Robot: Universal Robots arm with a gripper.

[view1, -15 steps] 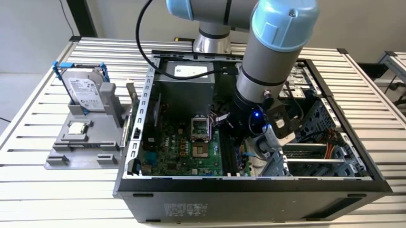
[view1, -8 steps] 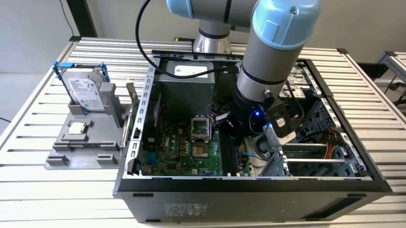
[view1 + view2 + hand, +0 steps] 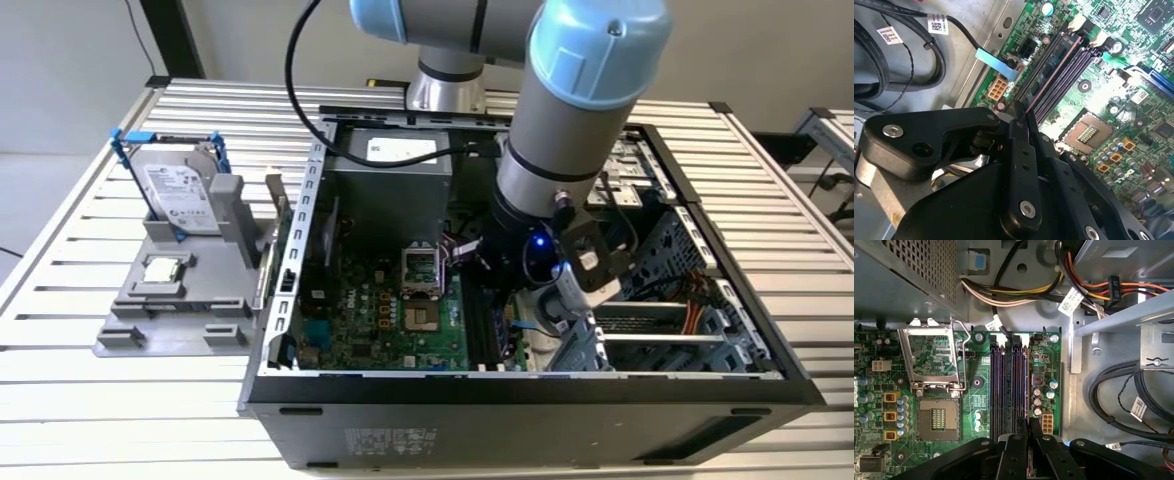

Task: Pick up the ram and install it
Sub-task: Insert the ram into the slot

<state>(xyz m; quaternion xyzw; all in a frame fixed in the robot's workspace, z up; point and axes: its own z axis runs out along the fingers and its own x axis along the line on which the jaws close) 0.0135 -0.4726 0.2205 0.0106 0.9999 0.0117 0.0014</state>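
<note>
Black jaws of the gripper (image 3: 1024,125) are closed on the thin dark ram stick (image 3: 1051,75), which sits edge-on in the slot of the green motherboard (image 3: 979,390) just ahead of them; any tilt risks uneven seating or bent slot latches.

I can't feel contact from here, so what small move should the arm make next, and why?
Probably a short, straight press down. In the second wrist view the gripper is shut on the ram, and the ram's thin edge runs in line with the motherboard's memory slots. I cannot tell whether it is fully seated.
</note>
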